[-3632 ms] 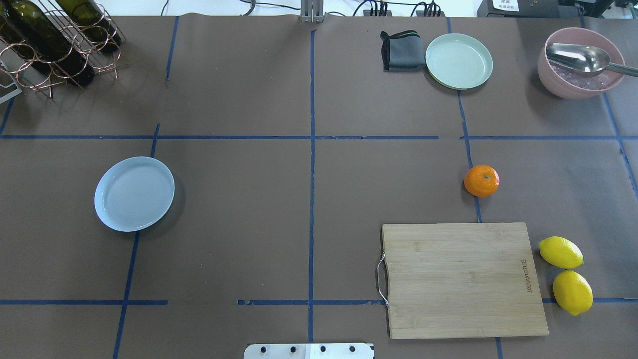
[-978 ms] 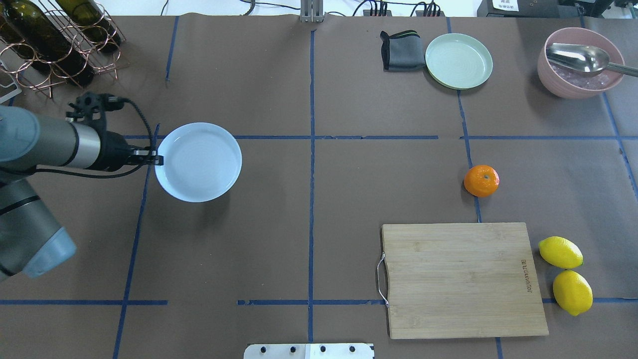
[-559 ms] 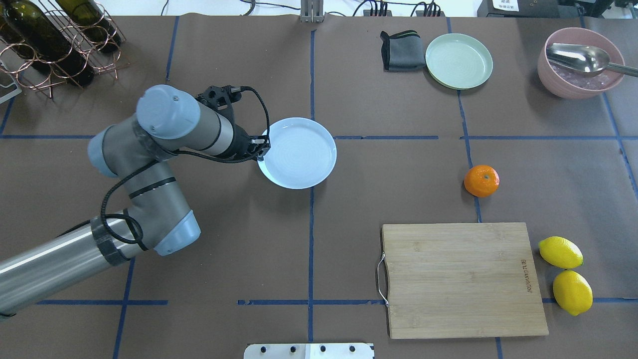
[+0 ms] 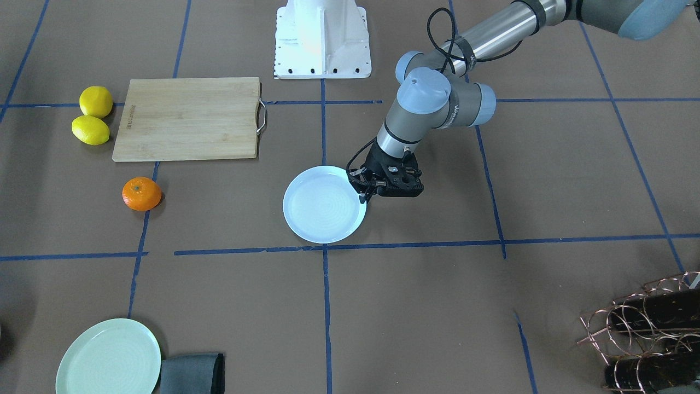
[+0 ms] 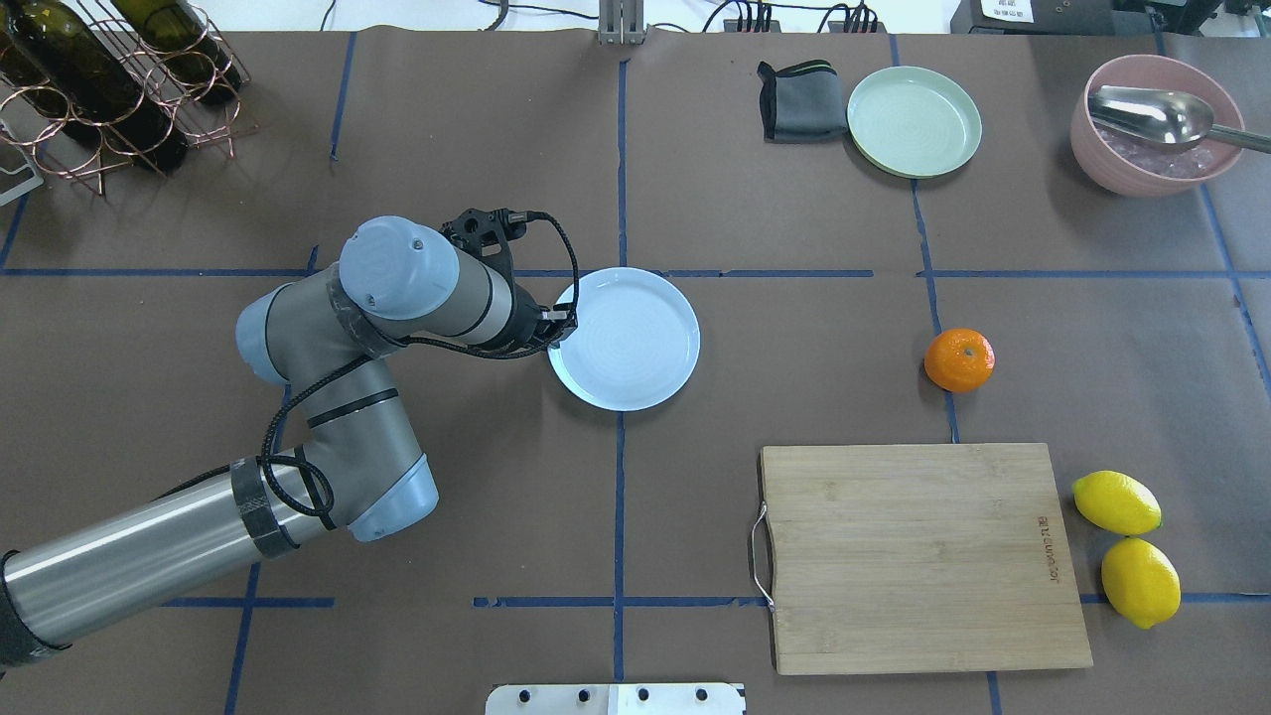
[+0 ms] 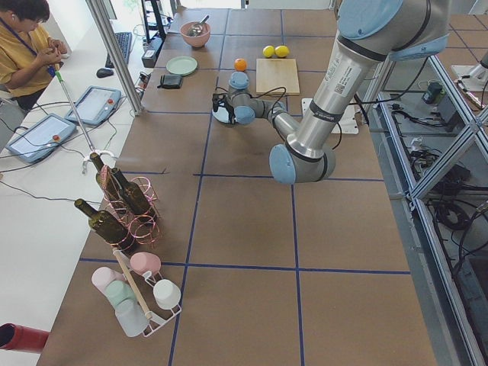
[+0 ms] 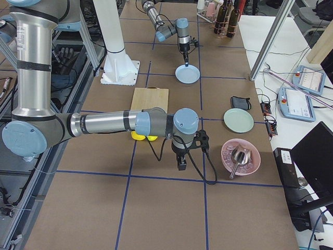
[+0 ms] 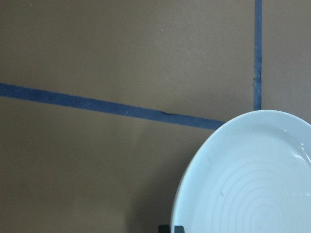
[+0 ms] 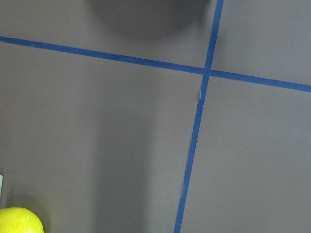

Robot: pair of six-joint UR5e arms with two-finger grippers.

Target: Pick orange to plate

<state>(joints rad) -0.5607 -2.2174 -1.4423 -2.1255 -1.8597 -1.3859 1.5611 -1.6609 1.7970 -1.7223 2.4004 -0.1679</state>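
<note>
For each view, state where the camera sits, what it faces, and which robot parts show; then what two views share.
Front-facing: across the table, facing the robot's base; left arm shows.
Overhead: above the table, looking down; left arm holding the plate.
Exterior left: table's left end; left arm near.
Exterior right: table's right end; right arm near.
Left wrist: downward; the plate's rim, no arm.
Right wrist: downward; a lemon, no arm.
Shared: front-facing and overhead both show the orange.
</note>
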